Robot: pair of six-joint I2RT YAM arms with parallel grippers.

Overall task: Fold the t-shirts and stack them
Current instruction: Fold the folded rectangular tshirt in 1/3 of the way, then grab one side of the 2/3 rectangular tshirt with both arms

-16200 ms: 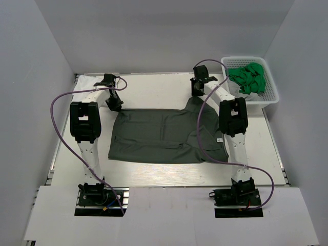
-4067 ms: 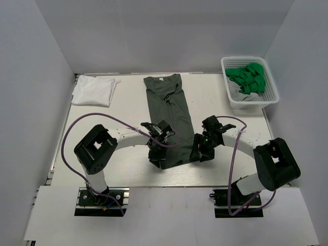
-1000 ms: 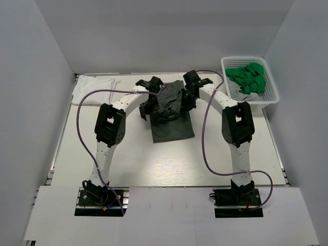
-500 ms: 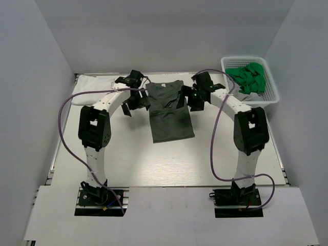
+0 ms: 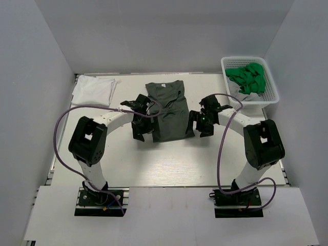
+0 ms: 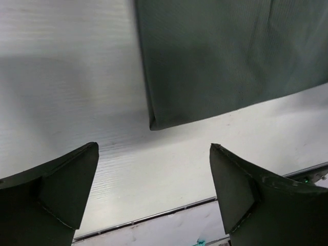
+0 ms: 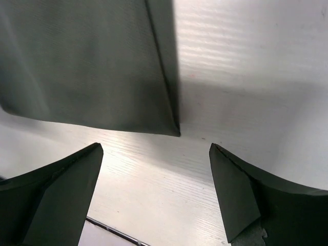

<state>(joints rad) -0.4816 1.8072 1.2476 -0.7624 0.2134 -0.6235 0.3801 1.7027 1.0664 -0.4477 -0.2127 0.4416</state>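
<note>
Two wide, empty sets of fingers (image 6: 51, 189) flank the half-folded dark olive-grey cloth t-shirt (image 5: 169, 115); pinching its near corners seems next.

I see the folded dark olive-grey cloth t-shirt (image 5: 167, 110) lying flat on my white worktop (image 5: 169, 161). My left pincer (image 5: 142, 129) and right pincer (image 5: 201, 125) sit just beside its near corners.

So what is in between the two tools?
The folded dark t-shirt has its near end between the left tool and the right tool, seen in the top view.
</note>
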